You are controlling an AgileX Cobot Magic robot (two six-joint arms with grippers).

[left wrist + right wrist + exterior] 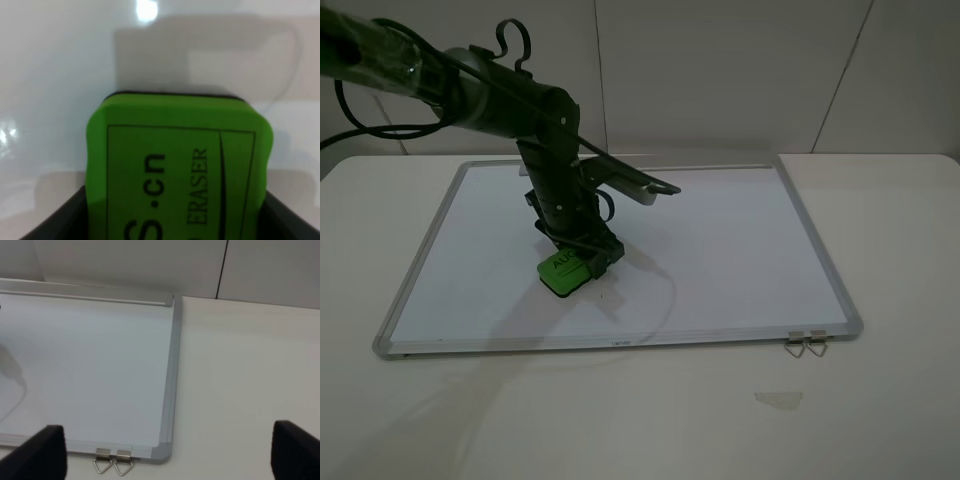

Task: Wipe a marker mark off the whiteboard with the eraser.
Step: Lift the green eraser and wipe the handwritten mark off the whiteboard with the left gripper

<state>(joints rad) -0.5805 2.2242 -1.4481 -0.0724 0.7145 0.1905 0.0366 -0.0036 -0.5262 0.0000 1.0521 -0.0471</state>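
Note:
The whiteboard [740,250] lies flat on the table, silver-framed; its near right corner [167,390] fills the right wrist view. The green eraser [563,272] rests face-down on the board left of centre, lettering up, and looms large in the left wrist view [175,150]. My left gripper [578,250] is shut on the eraser, its dark fingers [70,220] pressing both sides. A faint small trace [605,294], possibly the marker mark, sits just right of the eraser; I cannot tell for sure. My right gripper [170,452] hovers open in front of the board's right side, outside the exterior high view.
Two metal clips [807,343] hang off the board's near right edge, also in the right wrist view [112,462]. A small scrap of clear tape [778,398] lies on the white table in front. A wall rises behind the board.

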